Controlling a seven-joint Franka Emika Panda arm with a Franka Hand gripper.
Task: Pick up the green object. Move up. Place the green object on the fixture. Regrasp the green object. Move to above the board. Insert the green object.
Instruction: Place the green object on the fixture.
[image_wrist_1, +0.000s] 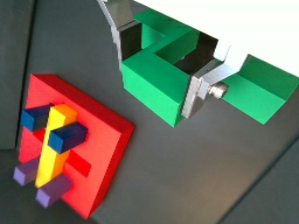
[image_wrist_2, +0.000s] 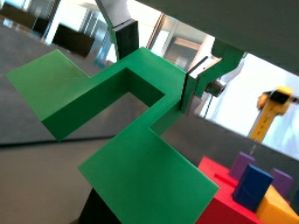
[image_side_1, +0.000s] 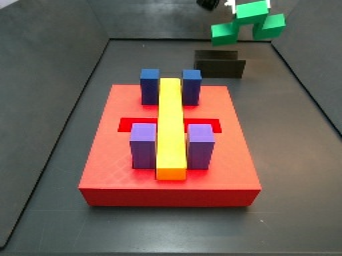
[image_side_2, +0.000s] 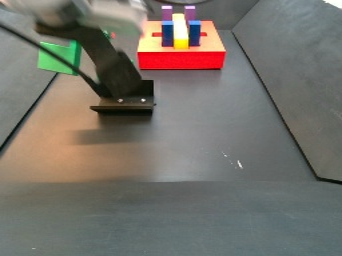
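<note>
Clearly the claw (image_wrist_1: 163, 61) is clenched on the green object (image_wrist_1: 176, 83), held in the air above the fixture (image_side_1: 222, 63). Beyond the fixture, the board (image_side_1: 120, 175) lies on the worktop (image_side_2: 187, 150).

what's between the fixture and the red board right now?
Nothing: in a side view only bare dark floor separates the fixture from the red board. The claw, shut on the green piece, hangs above the fixture, not in that gap.

Silver hand (image_wrist_1: 166, 63), green object (image_wrist_1: 163, 83), red board (image_side_1: 168, 160)
</note>
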